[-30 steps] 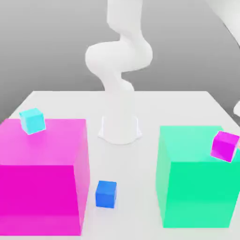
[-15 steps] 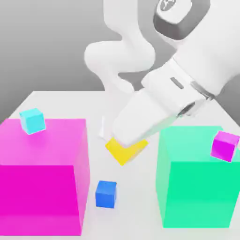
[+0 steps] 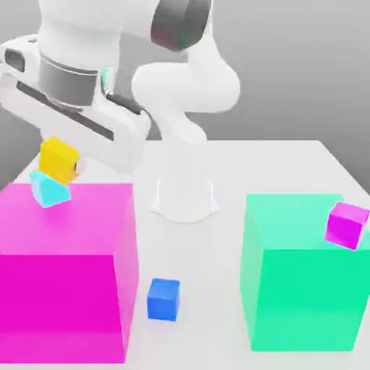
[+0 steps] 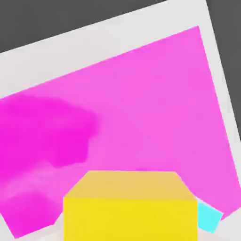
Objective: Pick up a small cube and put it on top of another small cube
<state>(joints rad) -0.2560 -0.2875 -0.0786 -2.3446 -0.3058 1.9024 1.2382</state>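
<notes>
White table [image 3: 289, 162], grey backdrop: we carry the yellow cube [image 3: 59, 160] over the cyan cube [image 3: 48, 189].
Nearest sits the blue cube [image 3: 164, 298]; farther, on the magenta block [image 3: 65, 267], cyan waits while our gripper [image 3: 66, 168] pinches yellow just above, lining up the stack.

I see the small yellow-orange cube [image 3: 58, 160] tilted in the air just above the light cyan cube [image 3: 48, 191], which sits tilted at the big magenta block's [image 3: 65, 267] far corner.
</notes>
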